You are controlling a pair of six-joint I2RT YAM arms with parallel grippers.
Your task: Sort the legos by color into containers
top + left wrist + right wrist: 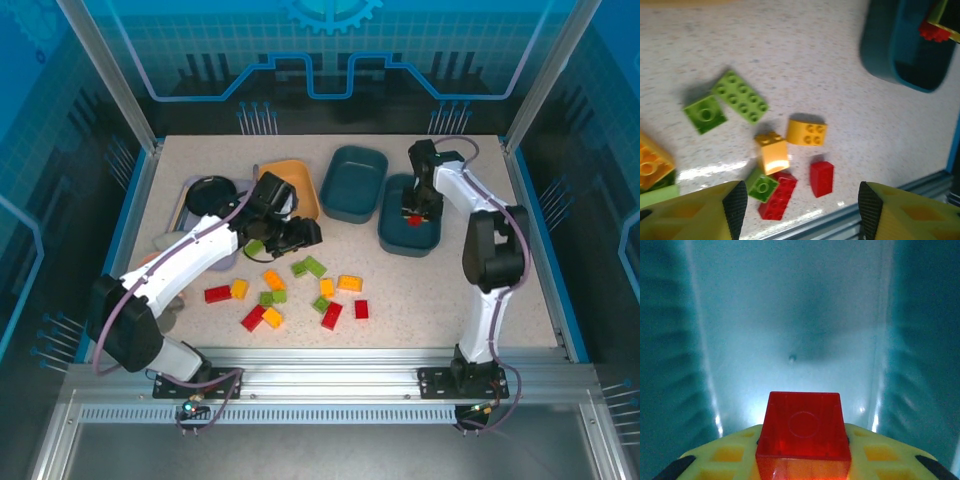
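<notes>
Your right gripper point(420, 212) hangs down into the right teal bin point(392, 243), the one nearest the table's right edge, and its jaws are closed on a red brick point(802, 432). In the right wrist view that brick sits squarely between the yellow fingers, hollow underside toward the camera, above the bin's pale teal floor; you cannot tell whether it touches the floor. Your left gripper point(802, 205) stands wide with nothing between its fingers point(735, 202). It is over the speckled table point(500, 290), just in front of the orange bin point(290, 180) and beside a lone green brick point(254, 247). The middle teal bin point(355, 183) lies between the orange bin and the right teal one. The unsorted legos lie scattered on the table in front of the bins. In the left wrist view you see a long green plate point(740, 96) touching a small green square point(705, 114). Nearby, two yellow bricks point(806, 132) sit corner to corner, with two red bricks point(821, 178) and another green one point(761, 186) closer to the fingers. A lavender tray point(186, 212) holding a black bowl point(210, 193) sits at the far left, next to the orange bin.
</notes>
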